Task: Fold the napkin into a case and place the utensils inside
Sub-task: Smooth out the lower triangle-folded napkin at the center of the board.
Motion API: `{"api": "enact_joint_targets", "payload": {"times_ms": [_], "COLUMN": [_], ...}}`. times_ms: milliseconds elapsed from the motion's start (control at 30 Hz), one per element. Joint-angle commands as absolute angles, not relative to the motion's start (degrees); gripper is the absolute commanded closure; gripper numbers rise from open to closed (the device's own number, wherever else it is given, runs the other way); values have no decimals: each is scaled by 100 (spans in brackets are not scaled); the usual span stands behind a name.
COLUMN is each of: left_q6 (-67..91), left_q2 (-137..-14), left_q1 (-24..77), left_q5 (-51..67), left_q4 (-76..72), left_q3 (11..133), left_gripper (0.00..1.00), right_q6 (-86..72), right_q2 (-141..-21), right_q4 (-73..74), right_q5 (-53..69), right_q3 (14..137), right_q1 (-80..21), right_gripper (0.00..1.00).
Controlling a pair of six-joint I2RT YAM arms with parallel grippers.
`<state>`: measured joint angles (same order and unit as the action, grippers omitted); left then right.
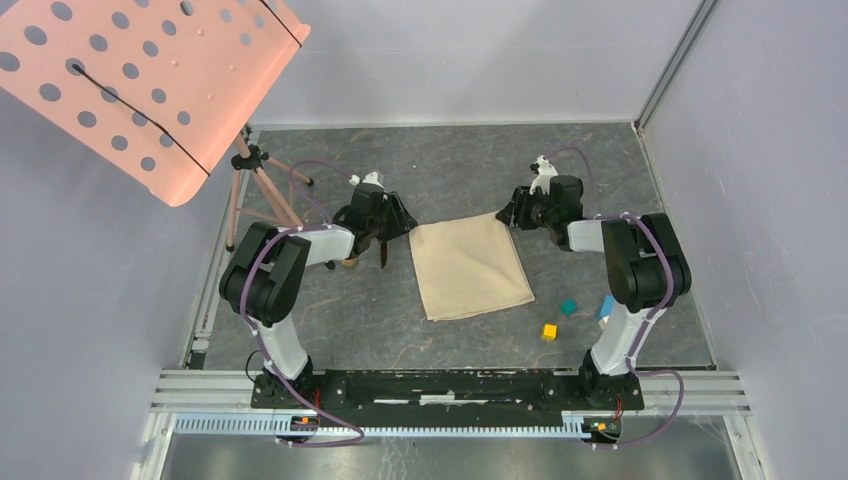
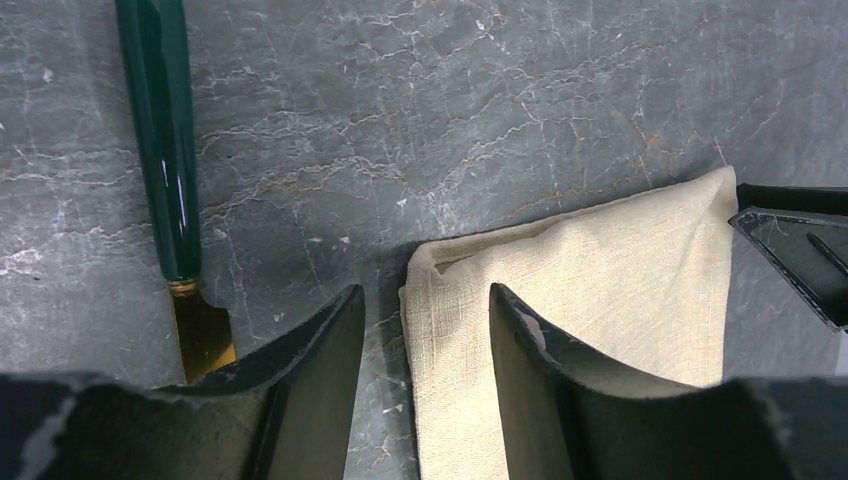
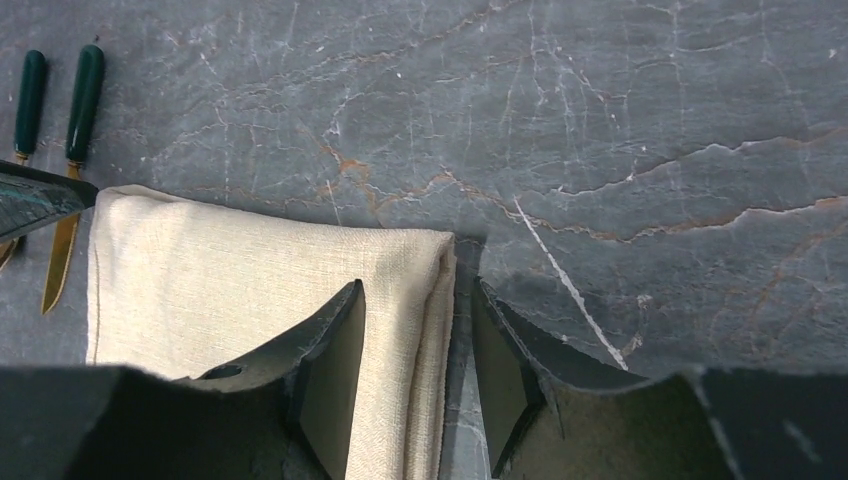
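Top view: napkin (image 1: 470, 268) lies folded flat mid-surface (image 1: 400, 335), a slightly skewed rectangle. Left arm (image 1: 300, 248) ends at its far-left corner and right arm (image 1: 600, 235) at its far-right corner. Teal cube (image 1: 568, 307) and yellow cube (image 1: 549, 331) sit near the napkin's near-right corner, not touching it. Pink perforated panel (image 1: 150, 80) on a tripod (image 1: 255, 190) stands at the far left. Left wrist: left fingers (image 2: 325, 370) are parted and straddle the napkin's corner edge. The cloth lies flat between them, not pinched, so released. Knife (image 2: 165, 150), with a teal handle and gold blade, lies on bare surface just outside one finger, apart from the napkin. One finger of the right arm shows at the frame's right edge by the other corner. Right wrist: right fingers (image 3: 330, 370) are parted too, one over the cloth and one over bare surface, with the folded edge between them. Nothing is clamped, so released. The knife and a second teal-handled utensil (image 3: 30, 95) lie side by side beyond the napkin's left side, outside it. That utensil's head is hidden behind a left finger.
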<state>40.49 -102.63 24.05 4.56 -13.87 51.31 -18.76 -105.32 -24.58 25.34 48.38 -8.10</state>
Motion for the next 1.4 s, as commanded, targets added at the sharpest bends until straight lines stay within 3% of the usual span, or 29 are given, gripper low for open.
{"api": "enact_joint_targets", "payload": {"times_ms": [0,200,467,700,933,1100,1367], "left_q6": [4236,4261,4354,4443,4474,4482,4459], "left_q2": [-10350,-10404,-10392,-10519,-10588,-10759,-11204], "left_q1": [2350,2313,2299,2240,2235,2225,2220], "left_q5": [418,494,613,788,965,977,944], "left_q4": [-1756,-1784,-1902,-1889,-2028,-1995,-1874], "left_q3": [5116,5124,5032,5089,5083,5218,5666], "left_gripper": [45,49,52,58,56,66,88], "right_q6": [-1701,-2037,-2187,-2215,-2249,-2340,-2389], "right_q2": [-10738,-11059,-11423,-11425,-11414,-11300,-11169], "right_q4": [-2481,-2885,-2948,-3006,-3035,-3183,-3198], "right_q5": [2700,3139,3350,3359,3316,3159,2692], "right_q3": [5145,5202,5443,5423,5381,5186,5071], "right_q1": [-739,-599,-577,-566,-541,-447,-353], "right_gripper": [51,58,58,68,82,99,100]}}
